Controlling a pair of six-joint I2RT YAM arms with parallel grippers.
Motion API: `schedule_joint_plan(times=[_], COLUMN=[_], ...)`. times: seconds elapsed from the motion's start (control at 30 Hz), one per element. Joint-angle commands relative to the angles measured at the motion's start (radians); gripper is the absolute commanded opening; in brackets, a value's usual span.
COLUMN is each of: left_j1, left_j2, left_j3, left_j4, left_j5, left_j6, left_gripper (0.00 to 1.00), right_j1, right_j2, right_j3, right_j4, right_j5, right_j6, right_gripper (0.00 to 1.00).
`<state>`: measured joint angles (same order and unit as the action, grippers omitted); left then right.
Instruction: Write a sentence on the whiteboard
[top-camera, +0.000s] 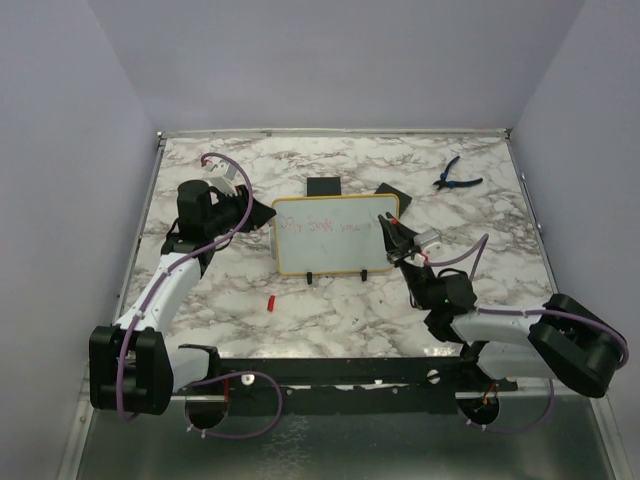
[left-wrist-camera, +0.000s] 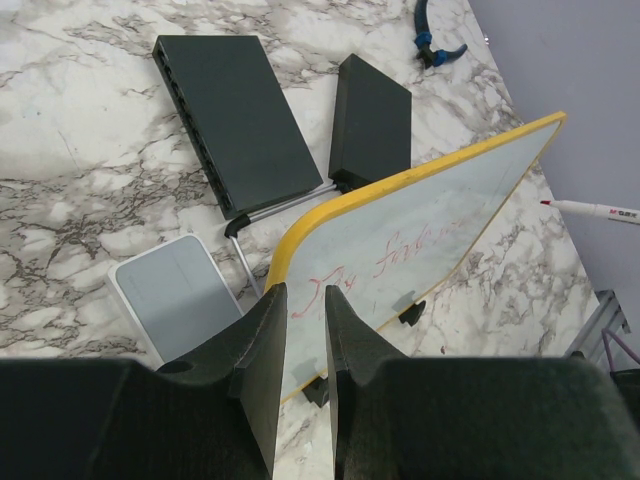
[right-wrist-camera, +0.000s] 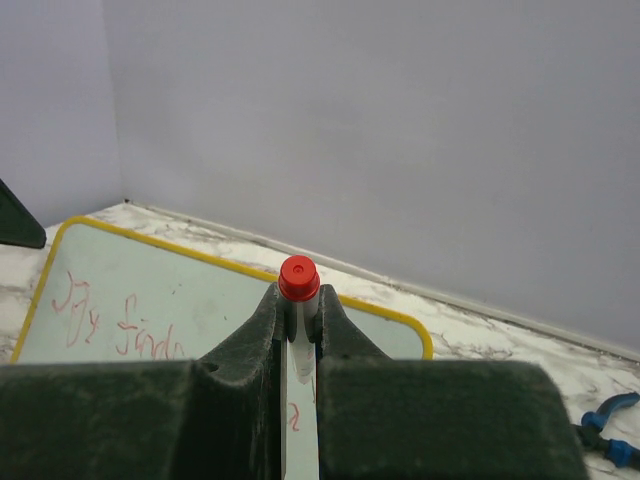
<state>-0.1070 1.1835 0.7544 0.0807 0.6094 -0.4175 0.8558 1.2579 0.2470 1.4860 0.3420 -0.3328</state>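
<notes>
Whiteboard (top-camera: 335, 252) is seen from above standing upright on two black feet at the middle of the marble worktop (top-camera: 330, 312), its long axis running left to right and its written face turned toward the arm bases. The sentence (top-camera: 325, 228) is laid as one faint red line along that axis. The left fingers (top-camera: 240, 212) are placed at the board's left edge and the right fingers (top-camera: 392, 238) at its right end. A small red cap (top-camera: 270, 302) is seen lying in front of the board, and blue-handled pliers (top-camera: 455, 178) well behind it to the right.

From the left wrist, the whiteboard (left-wrist-camera: 450, 200) is seen stretching from lower left to upper right. Its yellow-framed near edge is clamped between the left fingers (left-wrist-camera: 262, 380). The sentence (left-wrist-camera: 400, 262) is seen tilted, rising to the right. A marker (left-wrist-camera: 598, 210) is pointed, red tip first, at the far end of the board. Two black boxes (left-wrist-camera: 235, 120) are seen behind the board.

From the right wrist, the marker (right-wrist-camera: 298, 280) is gripped between the right fingers (right-wrist-camera: 245, 345), its red end uppermost, with the whiteboard (right-wrist-camera: 140, 290) and its sentence (right-wrist-camera: 130, 335) beyond.
</notes>
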Motion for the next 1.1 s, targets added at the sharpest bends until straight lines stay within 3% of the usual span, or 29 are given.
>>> schedule_joint_plan(times=[0.0,1.07], left_j1=[-0.006,-0.006], left_j2=[-0.009,-0.011], left_j3=[-0.009,-0.012], left_j4=[0.012,0.012], left_j5=[0.002,0.002], left_j6=[0.017,0.017], left_gripper=[0.23,0.23], right_j1=[0.006,0.001], right_j2=[-0.051,0.150], right_j3=[-0.018,0.033], right_j4=[-0.075,0.078], right_j5=[-0.017,0.090], right_j6=[0.012,-0.080], right_gripper=[0.01,0.01])
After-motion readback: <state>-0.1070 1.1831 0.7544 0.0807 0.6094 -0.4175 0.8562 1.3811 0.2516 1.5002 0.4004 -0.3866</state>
